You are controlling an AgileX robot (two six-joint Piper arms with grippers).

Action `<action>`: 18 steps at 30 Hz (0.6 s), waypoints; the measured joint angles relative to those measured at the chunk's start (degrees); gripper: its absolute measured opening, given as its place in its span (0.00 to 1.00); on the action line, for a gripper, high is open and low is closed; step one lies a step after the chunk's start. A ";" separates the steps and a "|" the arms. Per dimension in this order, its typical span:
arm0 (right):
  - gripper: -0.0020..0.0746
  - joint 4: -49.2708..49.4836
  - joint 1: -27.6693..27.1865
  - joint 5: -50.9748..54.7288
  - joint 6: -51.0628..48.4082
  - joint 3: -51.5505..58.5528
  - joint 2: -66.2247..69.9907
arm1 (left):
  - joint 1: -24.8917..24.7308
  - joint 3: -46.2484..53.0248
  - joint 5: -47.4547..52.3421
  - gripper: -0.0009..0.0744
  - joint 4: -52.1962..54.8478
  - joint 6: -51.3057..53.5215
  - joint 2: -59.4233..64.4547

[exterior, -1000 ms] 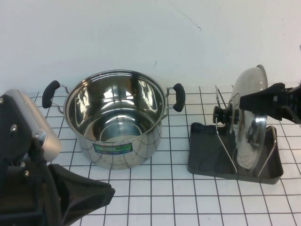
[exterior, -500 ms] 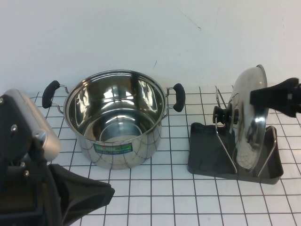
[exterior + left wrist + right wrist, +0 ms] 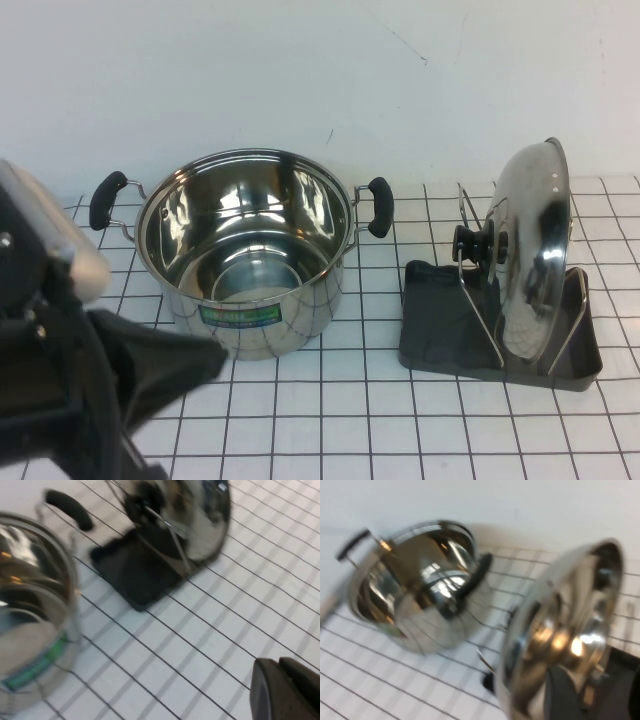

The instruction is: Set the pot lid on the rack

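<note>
The shiny pot lid (image 3: 530, 250) stands on edge in the dark grey rack (image 3: 440, 330), leaning between its wire dividers, black knob facing the pot. Nothing holds it. My right gripper is out of the high view; in the right wrist view it (image 3: 600, 700) is open, close behind the lid (image 3: 560, 635), with the rack (image 3: 625, 665) showing between the fingers. My left gripper (image 3: 190, 362) is at the front left, shut and empty, raised well above the table in front of the pot. In the left wrist view its tips (image 3: 285, 690) are far from the lid (image 3: 200, 520) and rack (image 3: 135, 575).
A steel pot (image 3: 245, 250) with two black side handles stands at centre left, open and empty; it also shows in the left wrist view (image 3: 30, 605) and the right wrist view (image 3: 415, 580). The table has a white gridded cloth (image 3: 380, 420). A white wall is behind.
My right gripper has let go of the lid and drawn back to the right, out of the high view. The lid stays in the rack. My left arm has shifted.
</note>
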 joint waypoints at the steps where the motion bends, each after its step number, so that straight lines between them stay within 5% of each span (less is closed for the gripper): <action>1: 0.39 -1.94 -0.84 0.53 0.00 0.00 -1.24 | 0.00 0.00 -1.78 0.01 1.26 -1.03 -0.48; 9: 0.09 -20.69 -1.18 1.31 0.00 0.00 -9.85 | 0.00 0.00 -9.18 0.01 25.68 -19.60 -6.72; 13: 0.04 -26.36 3.64 -1.67 -2.69 0.00 -14.26 | 0.00 0.00 -8.09 0.01 43.10 -35.17 -12.23; 18: 0.03 -35.14 12.19 -4.62 -6.02 0.00 -20.51 | 0.00 0.88 -7.98 0.01 50.68 -44.48 -20.77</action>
